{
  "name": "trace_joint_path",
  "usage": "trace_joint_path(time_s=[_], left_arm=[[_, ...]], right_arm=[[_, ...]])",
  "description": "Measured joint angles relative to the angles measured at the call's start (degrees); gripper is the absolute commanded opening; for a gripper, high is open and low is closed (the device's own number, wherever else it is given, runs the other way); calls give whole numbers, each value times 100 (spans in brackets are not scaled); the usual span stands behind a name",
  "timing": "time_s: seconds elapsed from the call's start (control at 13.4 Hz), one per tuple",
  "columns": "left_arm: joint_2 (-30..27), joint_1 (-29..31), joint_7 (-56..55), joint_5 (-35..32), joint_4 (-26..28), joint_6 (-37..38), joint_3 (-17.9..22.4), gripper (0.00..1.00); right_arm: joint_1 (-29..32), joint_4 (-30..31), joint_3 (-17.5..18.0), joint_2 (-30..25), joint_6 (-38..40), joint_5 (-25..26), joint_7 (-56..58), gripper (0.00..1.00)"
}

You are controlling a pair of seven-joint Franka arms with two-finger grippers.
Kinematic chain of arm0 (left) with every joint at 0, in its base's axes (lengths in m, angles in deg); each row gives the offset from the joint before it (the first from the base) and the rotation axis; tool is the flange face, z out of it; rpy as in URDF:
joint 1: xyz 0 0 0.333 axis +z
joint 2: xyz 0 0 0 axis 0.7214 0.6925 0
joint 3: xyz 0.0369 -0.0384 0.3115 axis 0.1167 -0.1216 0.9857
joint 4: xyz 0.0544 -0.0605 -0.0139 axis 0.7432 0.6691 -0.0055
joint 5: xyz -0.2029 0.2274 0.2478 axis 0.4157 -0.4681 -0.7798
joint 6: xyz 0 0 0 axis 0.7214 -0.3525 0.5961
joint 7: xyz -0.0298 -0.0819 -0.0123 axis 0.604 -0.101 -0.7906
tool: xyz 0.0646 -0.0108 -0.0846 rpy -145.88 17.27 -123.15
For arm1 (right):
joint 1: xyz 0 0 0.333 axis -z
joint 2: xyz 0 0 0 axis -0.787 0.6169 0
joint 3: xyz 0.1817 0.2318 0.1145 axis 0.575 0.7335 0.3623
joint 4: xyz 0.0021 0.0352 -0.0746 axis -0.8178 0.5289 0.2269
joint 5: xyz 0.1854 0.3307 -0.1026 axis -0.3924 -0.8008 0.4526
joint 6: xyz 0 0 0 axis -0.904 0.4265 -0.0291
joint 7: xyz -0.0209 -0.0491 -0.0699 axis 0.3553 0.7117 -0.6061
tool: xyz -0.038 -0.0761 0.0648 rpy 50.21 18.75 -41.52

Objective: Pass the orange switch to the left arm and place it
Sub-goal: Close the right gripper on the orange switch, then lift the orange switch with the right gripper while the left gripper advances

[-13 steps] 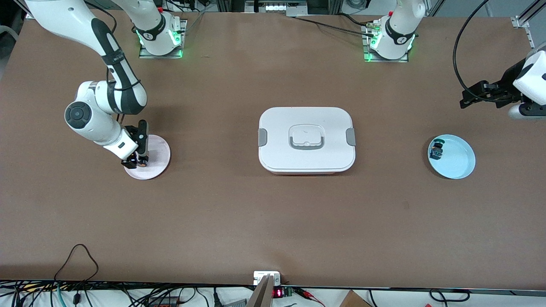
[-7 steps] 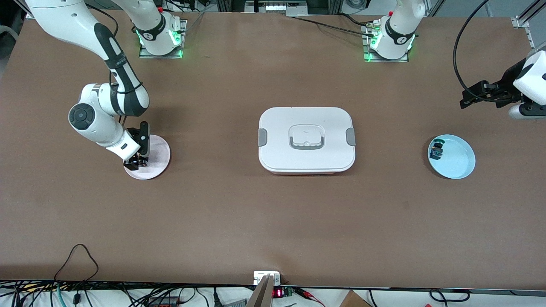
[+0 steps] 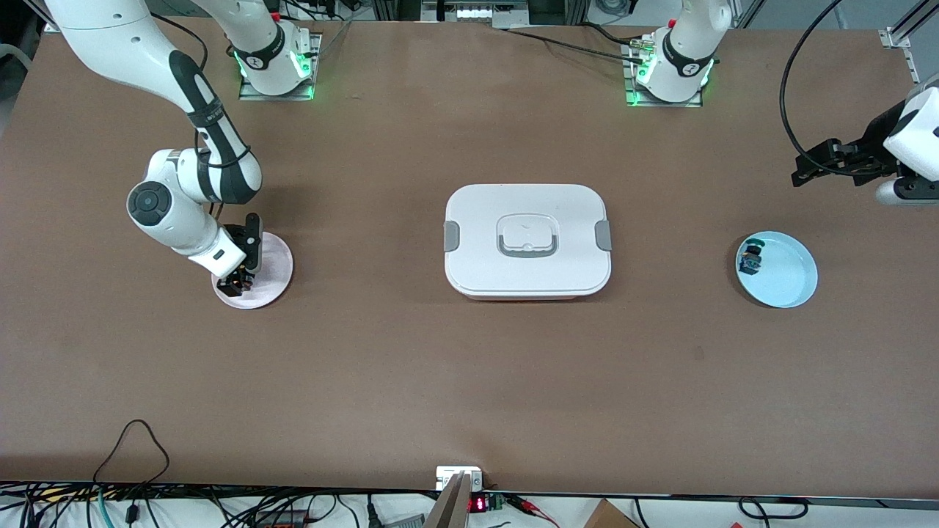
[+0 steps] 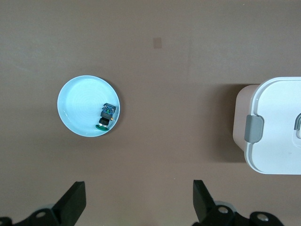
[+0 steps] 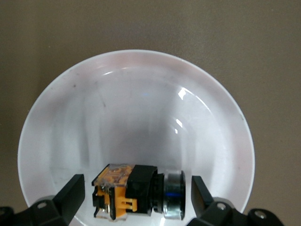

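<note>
The orange switch [image 5: 131,190] lies on its side on the pink plate [image 3: 273,265], near the plate's middle. My right gripper [image 3: 238,281] is down at the plate and open, one finger at each end of the switch [image 3: 243,279] with a small gap on both sides. In the right wrist view the right gripper [image 5: 136,188] straddles the black-and-orange body and its metal-ringed cap. The white box [image 3: 527,238] sits mid-table between the two plates. My left gripper [image 3: 807,167] waits open in the air at the left arm's end of the table; the left gripper [image 4: 138,188] holds nothing.
A light-blue plate [image 3: 788,275] toward the left arm's end holds a small black part with a green and blue cap [image 3: 751,257]. The left wrist view shows that plate [image 4: 77,106], the part [image 4: 106,115] and the box's clipped end [image 4: 277,127]. Cables run along the table's near edge.
The right arm's wrist has shifted slightly toward the box and the right gripper has settled lower around the switch. The left arm has not moved.
</note>
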Motion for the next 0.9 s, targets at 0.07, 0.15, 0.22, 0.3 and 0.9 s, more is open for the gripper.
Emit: trace_joint_path(time_s=[0.07, 0.15, 0.22, 0.3, 0.9], left_arm=[[1, 0, 0, 0, 0, 0, 0, 100], [2, 0, 0, 0, 0, 0, 1, 100], [3, 0, 0, 0, 0, 0, 0, 100], [3, 0, 0, 0, 0, 0, 0, 100], [3, -54, 0, 0, -1, 66, -27, 100]], right_arm=[[0, 0, 0, 5, -9, 0, 1, 60], [0, 0, 0, 5, -13, 0, 3, 42], [0, 0, 0, 6, -20, 0, 4, 28], [0, -1, 0, 3, -32, 0, 5, 17], [5, -517, -1, -533, 1383, -23, 4, 0]])
